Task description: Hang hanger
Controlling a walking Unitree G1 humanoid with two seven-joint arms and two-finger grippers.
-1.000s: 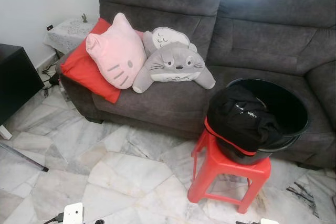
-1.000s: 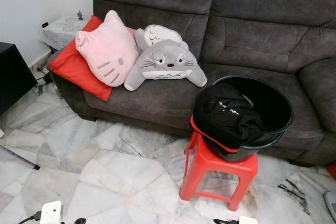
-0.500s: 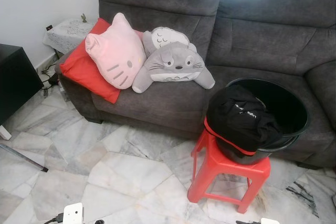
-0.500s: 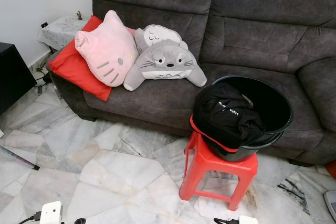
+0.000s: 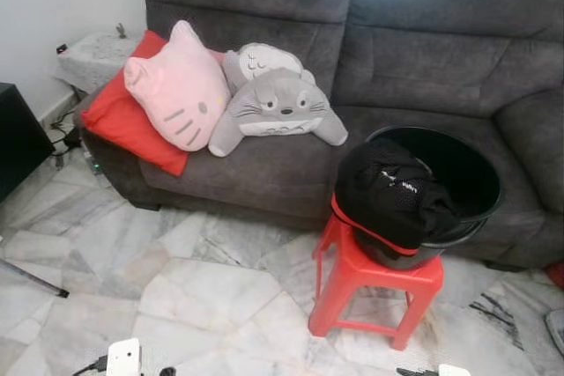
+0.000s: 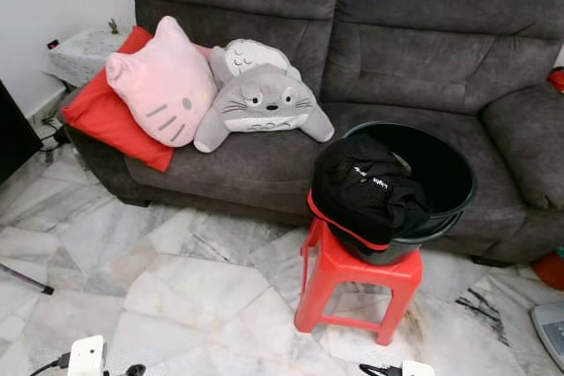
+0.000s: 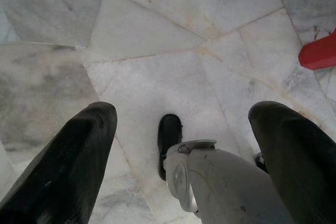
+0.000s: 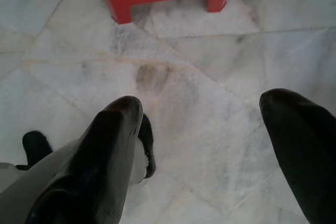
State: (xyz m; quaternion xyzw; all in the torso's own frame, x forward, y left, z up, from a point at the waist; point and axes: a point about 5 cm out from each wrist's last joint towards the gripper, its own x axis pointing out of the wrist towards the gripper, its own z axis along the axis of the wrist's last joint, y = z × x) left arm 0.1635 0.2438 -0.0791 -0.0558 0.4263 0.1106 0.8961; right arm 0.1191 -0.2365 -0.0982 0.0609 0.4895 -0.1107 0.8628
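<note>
Down low, both arms hang idle over the marble floor (image 5: 203, 288): the left hand (image 7: 181, 124) is released, fingers spread wide, and the right hand (image 8: 202, 124) likewise gapes with nothing between its fingers. Ahead at about 1 o'clock a red stool (image 5: 374, 283) carries a black tub (image 5: 458, 187), with black cloth (image 5: 388, 195) draped over its near rim. No hanger can be made out. Beyond stands a grey sofa (image 5: 414, 41); at 11 o'clock on its seat lie a grey plush (image 5: 278, 107), a pink cushion (image 5: 176, 85) and a red cushion (image 5: 123, 125), touching.
</note>
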